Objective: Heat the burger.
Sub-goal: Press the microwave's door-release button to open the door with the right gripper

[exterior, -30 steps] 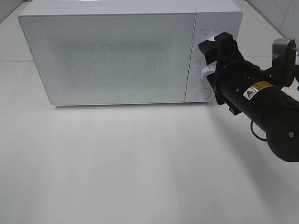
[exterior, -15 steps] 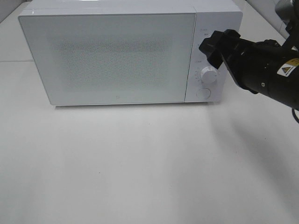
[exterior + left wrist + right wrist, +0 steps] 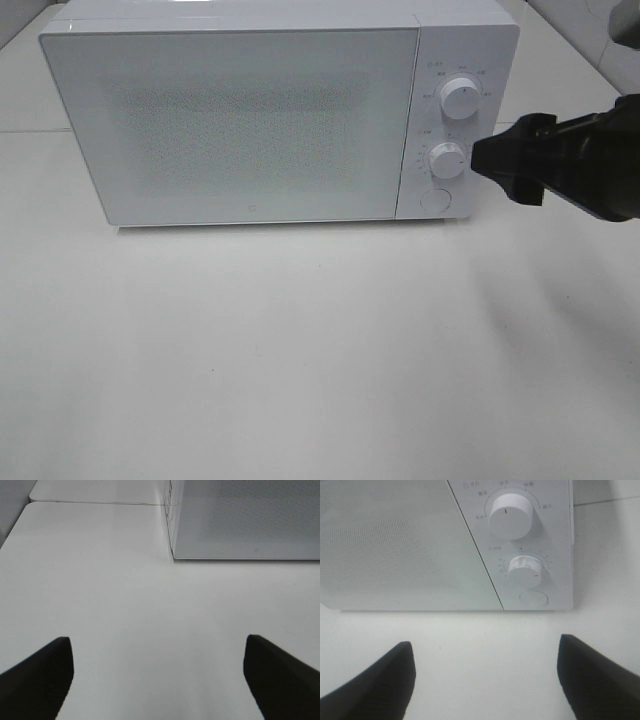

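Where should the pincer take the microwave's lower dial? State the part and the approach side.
Take the lower dial by its round side wall, pinched on opposite sides, coming straight at the microwave's front panel. It is a short cylinder standing out from that upright panel, so only its rim offers opposed faces.

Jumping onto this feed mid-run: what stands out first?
A big white microwave with its door shut fills the back of the table, upper dial and lower dial on its right panel. The black right gripper, fingers spread and empty, hovers in front of the lower dial without touching it. No burger shows anywhere.
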{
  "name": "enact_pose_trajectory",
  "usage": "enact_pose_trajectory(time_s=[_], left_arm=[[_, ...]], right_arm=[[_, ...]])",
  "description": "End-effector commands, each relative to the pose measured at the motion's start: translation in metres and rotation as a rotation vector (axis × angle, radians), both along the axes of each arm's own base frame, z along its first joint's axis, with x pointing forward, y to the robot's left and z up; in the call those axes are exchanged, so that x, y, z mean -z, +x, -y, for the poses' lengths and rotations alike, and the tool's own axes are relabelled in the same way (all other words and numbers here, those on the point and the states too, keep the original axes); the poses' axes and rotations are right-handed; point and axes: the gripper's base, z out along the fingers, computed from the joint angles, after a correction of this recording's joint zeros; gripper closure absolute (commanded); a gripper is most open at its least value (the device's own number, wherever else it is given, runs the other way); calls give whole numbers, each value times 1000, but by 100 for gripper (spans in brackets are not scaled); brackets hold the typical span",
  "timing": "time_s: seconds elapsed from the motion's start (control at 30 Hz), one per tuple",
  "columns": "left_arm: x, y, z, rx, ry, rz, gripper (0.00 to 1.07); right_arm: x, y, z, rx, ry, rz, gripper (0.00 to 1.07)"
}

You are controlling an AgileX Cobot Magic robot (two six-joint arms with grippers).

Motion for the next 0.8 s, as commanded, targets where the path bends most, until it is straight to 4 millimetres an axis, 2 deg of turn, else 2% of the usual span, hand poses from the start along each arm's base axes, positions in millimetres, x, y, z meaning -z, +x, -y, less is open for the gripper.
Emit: enact_pose_trajectory(time_s=[0.03,0.13,0.2,0.33,0.4,0.53,0.7,0.73,0.8], left_arm=[[1,-2,0,-2,-1,10,22],[1,-2,0,-2,-1,10,22],[1,-2,0,-2,-1,10,22],[1,-2,0,-2,-1,10,22],[1,-2,0,-2,-1,10,22],[1,-2,0,-2,-1,10,22],[1,-2,0,-2,-1,10,22],[1,-2,0,-2,-1,10,22],[1,-2,0,-2,-1,10,22]], right_arm=[[-13,-10,15,-61,-131,-54,36],[-17,-12,19,-65,-153,-74,36],[-33,-22,28,-87,-241,-144,36],[-43,-34,33,-86,-275,-170,36],[-47,-48,39,-75,-295,-196,36],[-51,-61,45,-61,-317,-216,36],[-57,-90,55,-43,-344,-221,36],[-57,-90,55,-43,-344,-221,36],[-64,-106,61,-30,-348,-176,36]])
